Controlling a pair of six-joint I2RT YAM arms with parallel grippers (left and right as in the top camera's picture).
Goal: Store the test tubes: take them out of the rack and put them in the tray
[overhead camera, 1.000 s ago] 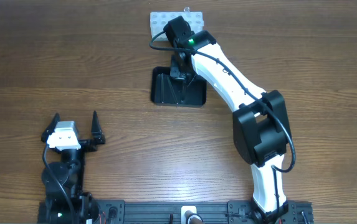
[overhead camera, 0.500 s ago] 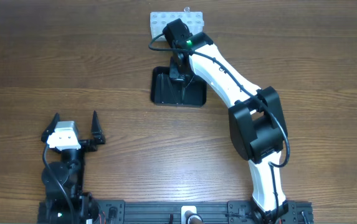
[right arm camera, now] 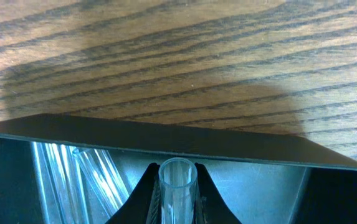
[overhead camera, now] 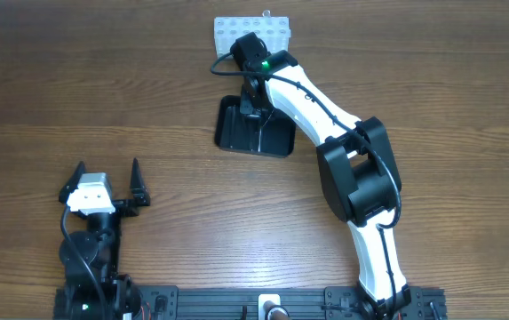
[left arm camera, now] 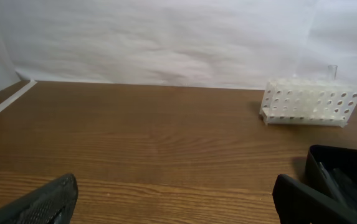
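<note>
From above, the right gripper [overhead camera: 252, 98] hung over the tray's [overhead camera: 229, 135] far end. The rack [overhead camera: 234, 34] stood just beyond the tray. The left gripper [overhead camera: 108, 184] rested well apart from the tray, jaws spread and empty, with bare table [overhead camera: 432, 80] all around the tray.

In the left wrist view, one racked tube [left arm camera: 332, 70] stood upright at the rack's back edge, right of its middle.

In the right wrist view, the claw was clamped on the held tube [right arm camera: 177, 179], just inside the tray's wall. The stored tubes [right arm camera: 97, 177] lay on the tray floor beside it. The tube should probably be tipped parallel to those, lowered close to the floor and released gently, keeping off the wall's edge. The free floor beside them looked roomy enough.
</note>
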